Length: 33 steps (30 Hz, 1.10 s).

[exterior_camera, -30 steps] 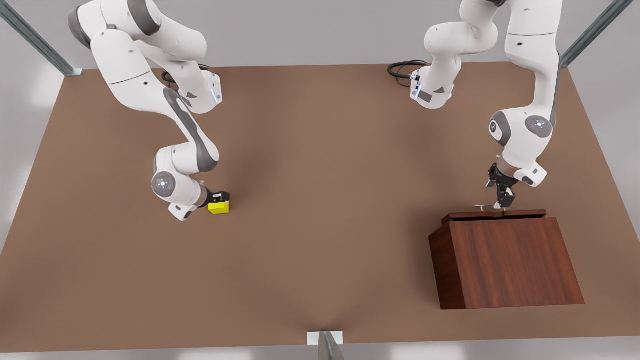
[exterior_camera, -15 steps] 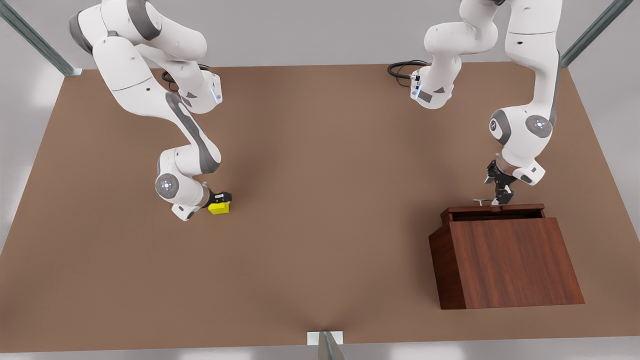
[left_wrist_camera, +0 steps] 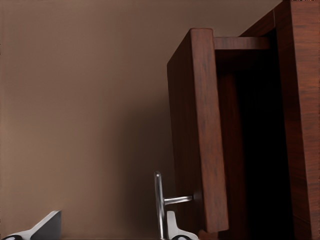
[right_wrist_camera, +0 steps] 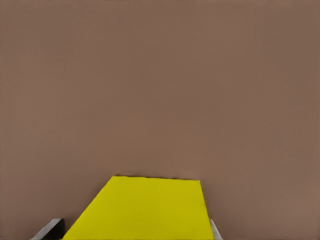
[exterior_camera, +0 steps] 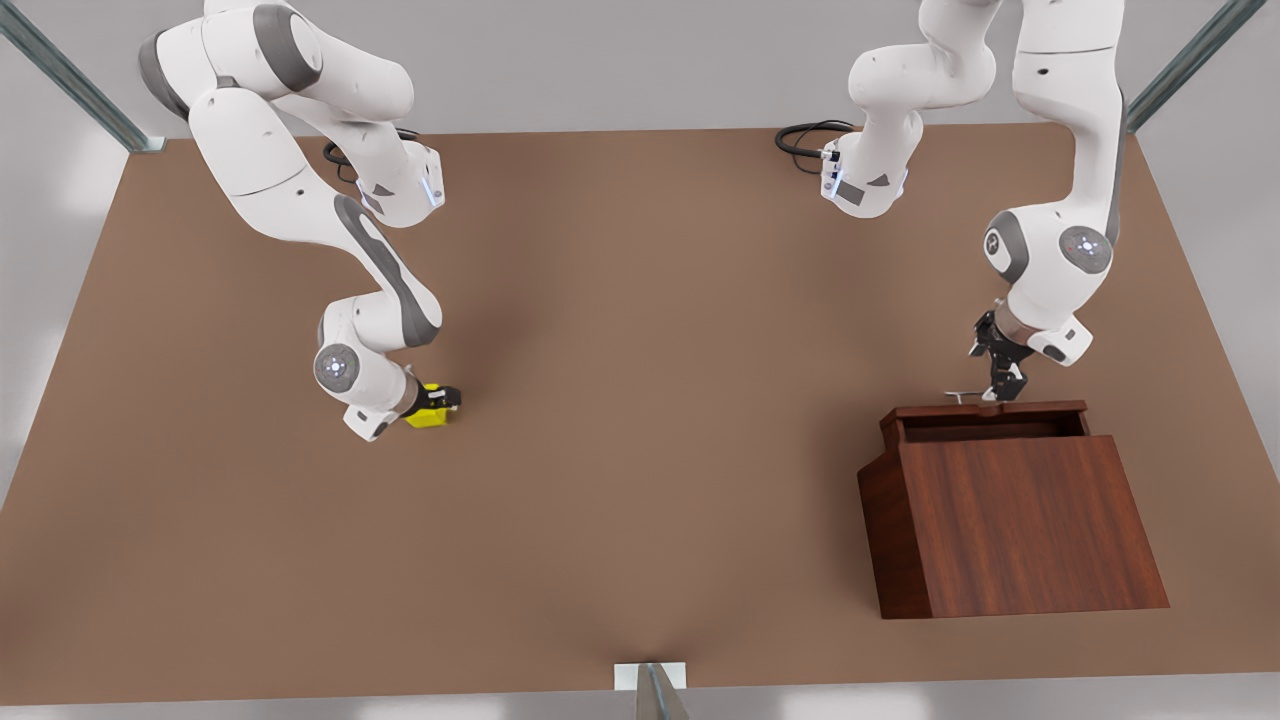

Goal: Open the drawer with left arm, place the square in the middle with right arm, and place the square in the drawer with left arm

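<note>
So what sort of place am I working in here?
Likely a simulated test bench: a bare brown tabletop, two Franka arms, one wooden drawer box and a yellow cube, with metal frame struts at the corners.

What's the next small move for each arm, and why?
Probably the left gripper pulls the handle further: the drawer looks only partly out. The right gripper straddles the square, which sits on the table; it should close, then lift.

Two white arms (exterior_camera: 300,190) with grey joint covers, black end effectors (exterior_camera: 1003,375).
</note>
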Each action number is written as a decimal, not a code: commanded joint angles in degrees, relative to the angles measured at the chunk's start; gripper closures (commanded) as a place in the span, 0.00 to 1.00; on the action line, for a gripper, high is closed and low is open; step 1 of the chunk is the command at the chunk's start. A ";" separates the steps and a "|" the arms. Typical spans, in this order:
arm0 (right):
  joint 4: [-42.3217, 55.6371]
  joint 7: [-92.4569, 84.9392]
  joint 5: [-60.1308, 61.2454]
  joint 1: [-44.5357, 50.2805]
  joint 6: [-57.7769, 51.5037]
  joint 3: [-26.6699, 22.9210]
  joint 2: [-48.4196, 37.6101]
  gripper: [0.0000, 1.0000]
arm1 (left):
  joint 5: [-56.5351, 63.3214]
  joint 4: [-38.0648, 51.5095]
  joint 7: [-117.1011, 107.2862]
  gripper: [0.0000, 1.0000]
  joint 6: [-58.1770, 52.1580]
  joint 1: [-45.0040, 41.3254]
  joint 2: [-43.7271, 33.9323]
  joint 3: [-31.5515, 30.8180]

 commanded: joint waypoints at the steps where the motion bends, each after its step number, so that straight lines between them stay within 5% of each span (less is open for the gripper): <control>1: 0.04 0.14 0.01 0.00 0.00 0.00 0.00 0.23 | 0.02 0.00 0.00 0.00 -0.04 -0.04 -0.10 -0.08; 2: 0.04 0.22 0.01 0.00 -0.18 0.00 -0.09 0.31 | 0.02 0.00 0.00 0.00 -0.30 -0.04 -0.28 -0.08; 17: 2.24 0.40 0.01 0.17 -3.69 0.27 -3.43 0.34 | 0.02 0.00 0.00 0.00 -6.10 -0.04 -2.12 0.01; 24: 2.50 3.91 0.01 11.24 -8.00 1.32 -10.81 0.34 | 0.02 0.00 -0.18 0.00 -7.60 -0.13 -2.74 -0.08; 33: 14.01 25.97 -10.45 26.36 -15.12 5.10 -3.61 0.33 | 0.11 0.09 -0.88 0.00 -10.50 -0.13 -3.88 -0.08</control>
